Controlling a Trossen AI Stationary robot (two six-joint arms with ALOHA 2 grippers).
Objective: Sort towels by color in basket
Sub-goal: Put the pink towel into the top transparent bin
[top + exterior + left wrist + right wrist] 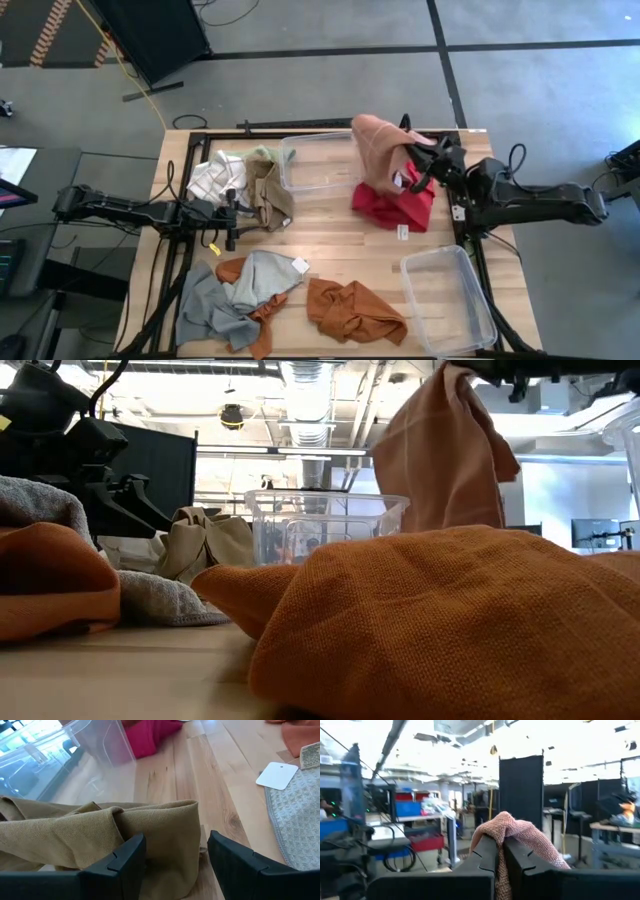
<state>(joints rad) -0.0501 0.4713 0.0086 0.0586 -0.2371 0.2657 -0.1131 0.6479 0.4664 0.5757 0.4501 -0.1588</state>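
Note:
My right gripper [413, 165] is raised over the table's far right part, shut on a pink towel [376, 150] that drapes down over a red towel [396, 208]. My left gripper [175, 845] stands open low at the table's left, with a tan towel [95, 837] lying in front of it and partly between its fingers. A white-checked towel [213, 176] lies beside the tan one. Grey and pale green towels [238, 292] and a rust orange towel [355, 311] lie near the front edge. My right gripper pinches a bunched fold of the pink towel [512, 827] between its two fingers; the fold sticks out past the fingertips. The towel hangs slack below the gripper [445, 450]. Its lower end is hidden behind the orange towel in the low view. My left gripper has the tan towel's end [172, 827] against one finger [127, 860]; whether it touches, I cannot tell.
A clear plastic bin [318, 162] stands at the far middle of the table, next to the pink towel. A second clear bin [448, 298] stands at the near right. A small white tag [403, 232] lies on the bare wood in the middle.

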